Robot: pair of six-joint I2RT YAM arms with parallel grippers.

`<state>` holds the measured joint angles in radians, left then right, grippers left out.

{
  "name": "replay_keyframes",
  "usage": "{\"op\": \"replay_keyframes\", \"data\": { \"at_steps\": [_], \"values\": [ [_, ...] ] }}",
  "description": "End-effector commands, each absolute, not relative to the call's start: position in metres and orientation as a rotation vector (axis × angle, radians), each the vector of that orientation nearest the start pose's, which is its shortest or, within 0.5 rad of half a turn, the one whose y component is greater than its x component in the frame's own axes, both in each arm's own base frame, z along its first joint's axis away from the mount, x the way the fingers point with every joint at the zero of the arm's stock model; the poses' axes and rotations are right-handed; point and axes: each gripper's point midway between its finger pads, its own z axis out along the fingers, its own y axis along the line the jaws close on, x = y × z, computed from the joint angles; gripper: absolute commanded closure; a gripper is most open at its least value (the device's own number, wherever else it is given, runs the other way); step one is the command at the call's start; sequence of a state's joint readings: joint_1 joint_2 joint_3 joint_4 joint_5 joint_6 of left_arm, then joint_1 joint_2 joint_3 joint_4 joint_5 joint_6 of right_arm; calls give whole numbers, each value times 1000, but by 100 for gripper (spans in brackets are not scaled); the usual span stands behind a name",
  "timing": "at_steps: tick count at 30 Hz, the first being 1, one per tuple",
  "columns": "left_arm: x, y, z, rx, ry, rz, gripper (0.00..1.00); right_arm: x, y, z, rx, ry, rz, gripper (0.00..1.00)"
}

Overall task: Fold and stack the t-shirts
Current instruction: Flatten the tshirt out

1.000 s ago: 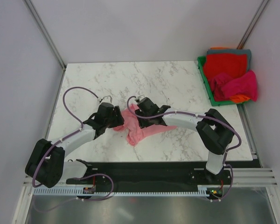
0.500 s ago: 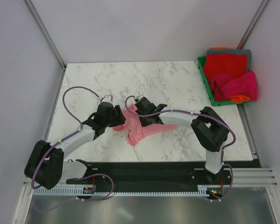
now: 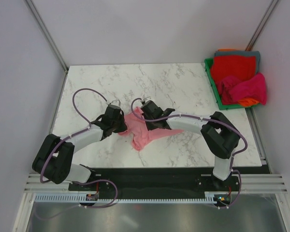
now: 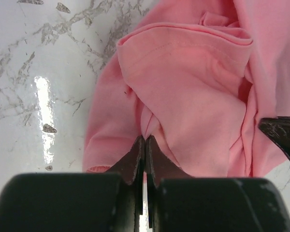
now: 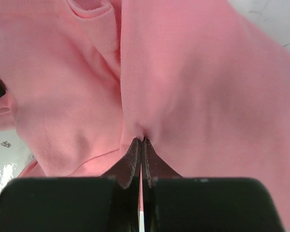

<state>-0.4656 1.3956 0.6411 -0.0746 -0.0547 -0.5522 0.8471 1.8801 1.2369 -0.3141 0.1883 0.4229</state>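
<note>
The left gripper (image 4: 145, 137) is now pinching a raised fold of the salmon-pink t-shirt (image 3: 140, 135), its jaws pressed together where a second ago they were standing apart. The right gripper (image 5: 141, 140) is doing the same on another fold of that shirt, having closed a little sooner. The left arm (image 3: 82, 137) is reaching further in, with its elbow shifted away from the table's near edge and its wrist closer to the cloth. Its purple cable (image 3: 84, 92) is arching in a taller, tighter loop than before.
</note>
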Motion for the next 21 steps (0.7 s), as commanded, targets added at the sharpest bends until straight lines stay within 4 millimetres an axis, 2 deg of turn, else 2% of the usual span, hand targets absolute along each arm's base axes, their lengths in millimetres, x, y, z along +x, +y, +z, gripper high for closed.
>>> {"op": "replay_keyframes", "data": {
  "at_steps": [1, 2, 4, 5, 6, 7, 8, 9, 10, 11, 12, 13, 15, 16, 17, 18, 19, 20, 21],
  "values": [
    [309, -158, 65, -145, 2364, -379, 98, 322, 314, 82, -342, 2363, 313, 100],
    [310, -152, 66, -159, 2356, -346, 98, 320, 305, 80, -328, 2369, 303, 100],
    [311, -144, 73, -184, 2333, -317, 98, 329, 287, 98, -236, 2333, 321, 100],
    [311, -139, 76, -198, 2317, -310, 98, 328, 276, 95, -208, 2336, 318, 100],
    [311, -138, 77, -205, 2311, -308, 98, 330, 266, 111, -166, 2300, 342, 100],
    [312, -137, 80, -209, 2303, -308, 98, 339, 247, 117, -88, 2285, 337, 100],
    [312, -137, 82, -206, 2294, -314, 98, 336, 231, 113, -46, 2293, 325, 100],
    [313, -137, 84, -204, 2285, -316, 98, 339, 219, 130, 2, 2246, 353, 100],
    [314, -136, 88, -207, 2271, -313, 98, 346, 199, 135, 72, 2229, 341, 100],
    [315, -134, 91, -226, 2266, -303, 98, 343, 186, 133, 108, 2227, 339, 100],
    [316, -133, 95, -239, 2266, -302, 98, 344, 178, 149, 136, 2185, 362, 100],
    [316, -133, 101, -264, 2256, -312, 98, 349, 161, 155, 182, 2168, 352, 100],
    [317, -129, 114, -293, 2255, -300, 98, 351, 149, 176, 196, 2139, 373, 100],
    [315, -127, 123, -335, 2245, -308, 98, 356, 136, 182, 231, 2131, 356, 100],
    [317, -122, 134, -376, 2222, -304, 98, 363, 131, 203, 244, 2096, 361, 100],
    [314, -119, 137, -397, 2227, -305, 98, 361, 125, 210, 238, 2109, 356, 100],
    [316, -116, 146, -417, 2206, -322, 98, 366, 113, 219, 262, 2094, 343, 100],
    [318, -117, 166, -422, 2164, -363, 98, 371, 109, 242, 268, 2056, 349, 100],
    [315, -114, 173, -427, 2168, -363, 98, 369, 102, 249, 279, 2062, 342, 100]
  ]
}}
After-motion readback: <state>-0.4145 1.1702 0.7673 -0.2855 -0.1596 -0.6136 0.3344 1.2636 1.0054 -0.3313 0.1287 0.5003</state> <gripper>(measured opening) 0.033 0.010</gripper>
